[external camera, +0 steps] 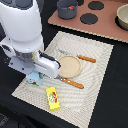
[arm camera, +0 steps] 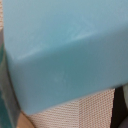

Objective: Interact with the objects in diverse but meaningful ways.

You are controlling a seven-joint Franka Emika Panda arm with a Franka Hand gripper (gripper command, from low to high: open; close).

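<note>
A white robot arm [external camera: 22, 35] bends low over a pale woven placemat [external camera: 95, 65] on a dark desk [external camera: 112, 107]. Its end effector [external camera: 35, 75] is down at the mat's edge on the exterior view's left, touching or just above a small light-blue block [external camera: 34, 78]. The wrist view is filled by that smooth light-blue block [arm camera: 65, 50], so close that a grasp seems under way, but the fingers are hidden and I cannot tell whether they are spread or closed.

A round tan wooden plate [external camera: 69, 66] sits mid-mat between two orange-handled utensils [external camera: 86, 58], laid like a table setting. A yellow rectangular box [external camera: 53, 98] lies near the mat's front edge. Beyond, a grey pot [external camera: 67, 8] stands on a brown toy stovetop [external camera: 107, 22] with black burners.
</note>
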